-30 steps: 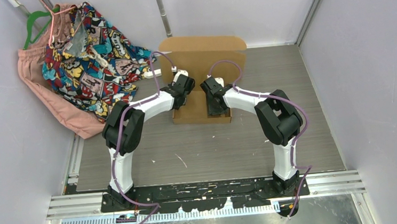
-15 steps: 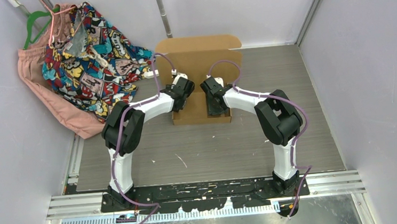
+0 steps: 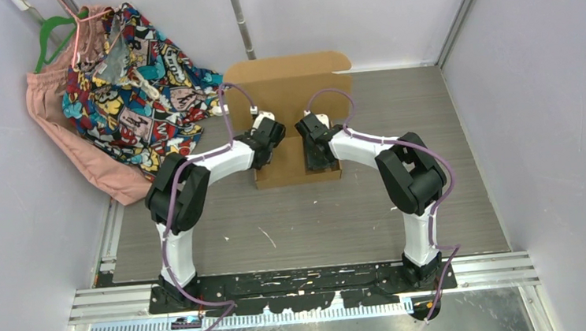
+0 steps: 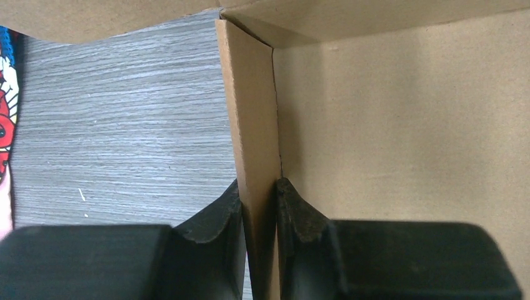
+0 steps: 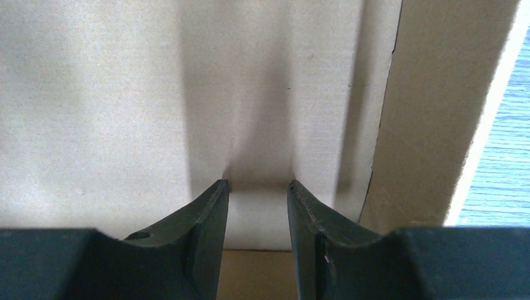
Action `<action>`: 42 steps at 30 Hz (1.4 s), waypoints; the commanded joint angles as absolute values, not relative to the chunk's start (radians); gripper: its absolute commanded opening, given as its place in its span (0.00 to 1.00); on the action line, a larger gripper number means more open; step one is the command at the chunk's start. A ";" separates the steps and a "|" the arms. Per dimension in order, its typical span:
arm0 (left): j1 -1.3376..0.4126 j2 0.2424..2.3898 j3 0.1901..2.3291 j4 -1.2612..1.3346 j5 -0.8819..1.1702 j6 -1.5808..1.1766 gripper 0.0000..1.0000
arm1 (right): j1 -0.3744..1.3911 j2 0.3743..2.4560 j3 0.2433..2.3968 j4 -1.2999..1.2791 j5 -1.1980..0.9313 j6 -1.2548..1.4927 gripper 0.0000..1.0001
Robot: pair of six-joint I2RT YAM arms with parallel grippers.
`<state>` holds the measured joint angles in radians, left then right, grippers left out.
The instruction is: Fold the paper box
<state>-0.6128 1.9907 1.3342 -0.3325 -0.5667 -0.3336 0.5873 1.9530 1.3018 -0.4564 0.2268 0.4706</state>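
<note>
**Partly folded paper box (image 3: 290, 83) was held by two robot hands on a grey table (image 3: 310, 219).**

The box's left side wall, standing upright, was pinched by the left hand (image 4: 259, 190), closed so that both pads touched the cardboard, one outside the wall and one inside. The right hand (image 5: 257, 187) was set inside the box, just to the right of the left hand. It was partly spread, with nothing gripped, and its tips appeared to be laid against the brown inner panel. The box's rear flap was raised beyond both hands. Patterned clothing (image 3: 133, 75) was heaped well to the left of the left hand.
</note>
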 commanded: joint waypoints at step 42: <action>-0.297 1.536 1.315 -0.366 -0.188 -0.348 1.00 | 0.113 1.512 1.347 -0.450 -0.150 0.374 0.96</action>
